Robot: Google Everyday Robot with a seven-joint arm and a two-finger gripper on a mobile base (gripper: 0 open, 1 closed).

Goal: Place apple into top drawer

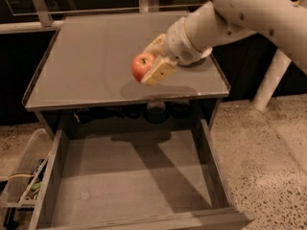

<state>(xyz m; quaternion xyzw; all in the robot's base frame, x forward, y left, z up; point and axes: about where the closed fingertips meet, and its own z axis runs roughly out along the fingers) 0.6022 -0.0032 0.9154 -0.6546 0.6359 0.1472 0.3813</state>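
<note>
Apple gripped above the cabinet, drawer open below.
The top drawer (129,176) stands pulled out beneath the grey cabinet top (91,56); over that top's front half the gripper (150,64) pinches the apple (142,66) between its fingers.

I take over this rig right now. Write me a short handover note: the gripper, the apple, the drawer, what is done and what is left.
Gripper: shut on the apple, held just above the front of the cabinet top; its shadow lies on the surface below.
Top drawer: pulled open below, bottom bare.
Done: drawer open, apple grasped and off the top.
Left: bring the apple forward past the front edge, lower it into the drawer, release.
</note>
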